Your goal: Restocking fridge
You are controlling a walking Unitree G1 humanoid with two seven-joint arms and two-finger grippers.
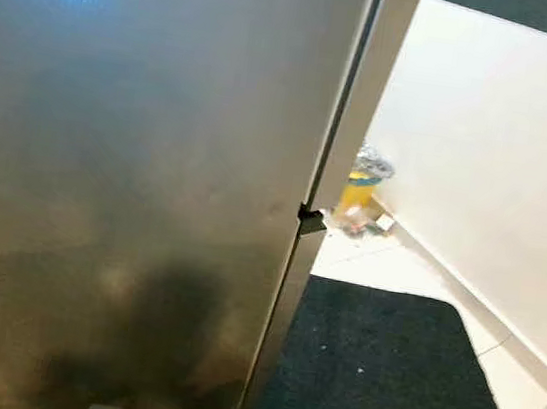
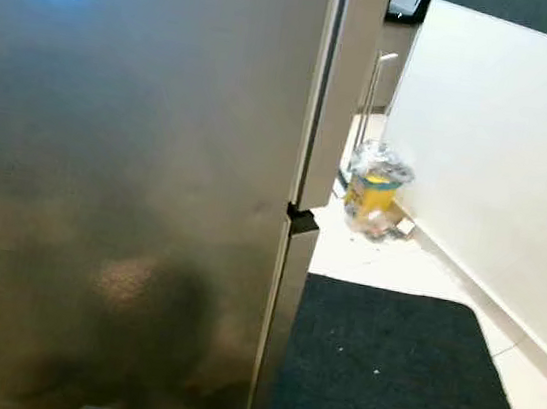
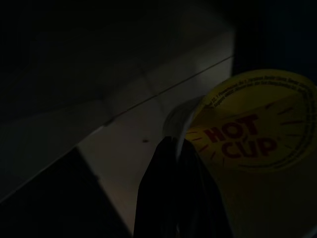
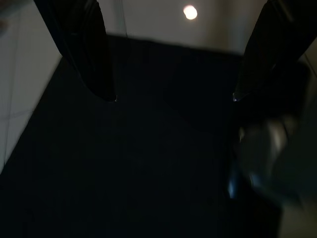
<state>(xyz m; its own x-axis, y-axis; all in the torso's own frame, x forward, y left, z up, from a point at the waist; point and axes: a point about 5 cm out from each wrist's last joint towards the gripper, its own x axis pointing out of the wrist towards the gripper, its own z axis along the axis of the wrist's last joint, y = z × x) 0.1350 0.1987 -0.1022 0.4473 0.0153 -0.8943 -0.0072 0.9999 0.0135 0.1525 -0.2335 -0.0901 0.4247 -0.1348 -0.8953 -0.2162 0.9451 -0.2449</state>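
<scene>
We see the closed fridge door. In dim light, the left gripper clamps a yellow cup; the right gripper hangs wide apart over the dark mat.

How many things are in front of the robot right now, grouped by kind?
Fridge: 1
Dark floor mat: 1
Yellow bin with a plastic liner: 1
Yellow cup marked HOT CUP, in the left gripper: 1
Total: 4
</scene>
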